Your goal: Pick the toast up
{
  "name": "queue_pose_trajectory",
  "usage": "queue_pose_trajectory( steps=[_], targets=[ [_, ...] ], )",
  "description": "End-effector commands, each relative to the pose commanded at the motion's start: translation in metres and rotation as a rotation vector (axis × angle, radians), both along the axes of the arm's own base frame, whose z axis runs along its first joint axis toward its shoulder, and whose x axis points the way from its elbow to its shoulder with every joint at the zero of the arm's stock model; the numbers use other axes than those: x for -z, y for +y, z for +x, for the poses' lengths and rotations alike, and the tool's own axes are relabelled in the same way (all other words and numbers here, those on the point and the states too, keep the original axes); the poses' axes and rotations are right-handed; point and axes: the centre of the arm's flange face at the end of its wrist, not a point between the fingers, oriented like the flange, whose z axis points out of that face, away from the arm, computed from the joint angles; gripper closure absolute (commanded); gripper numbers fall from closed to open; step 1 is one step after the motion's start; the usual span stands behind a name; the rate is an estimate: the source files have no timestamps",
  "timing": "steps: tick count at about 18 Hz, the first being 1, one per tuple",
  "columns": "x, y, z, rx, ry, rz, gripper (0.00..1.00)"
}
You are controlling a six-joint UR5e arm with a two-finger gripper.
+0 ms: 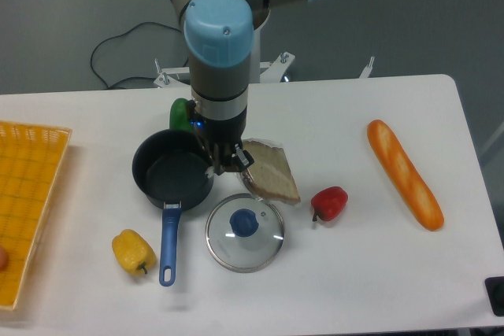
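Far left: orange tray [31, 194], cut off by the frame edge, with a small reddish item at its near left edge, too little of it showing to identify. Near left of centre: yellow pepper [132, 251], lying on the white table [378, 273] just left of the pan handle. Left of centre: dark pan [172, 169], upright, its blue handle pointing toward the near edge. Behind the pan: green pepper [181, 113], partly hidden by the arm. Centre: arm with grey links and light blue joint caps, reaching down from the far side; gripper [226, 164] at the pan's right rim, fingers closed on the left edge of the toast [272, 174]. Toast: tan slice with brown crust in clear wrap, tilted, extending right and nearer from the gripper, above the table between the pan and the red pepper; whether its lower corner touches the table cannot be told. Near centre: glass lid [245, 231] with blue knob, flat on the table, just near of the toast and right of the pan handle. Right of centre: red pepper [330, 203], apart from the toast. Right: orange baguette [405, 174], lying diagonally, well apart from the rest. Near right corner: dark item at the frame edge, not identifiable.
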Motion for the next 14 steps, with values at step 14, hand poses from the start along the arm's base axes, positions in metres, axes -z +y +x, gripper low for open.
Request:
queue_pose_trajectory(
  steps=[14],
  targets=[
    [0.0012,-0.0024,0.0106,0.010,-0.015,0.006,0.99]
  ],
)
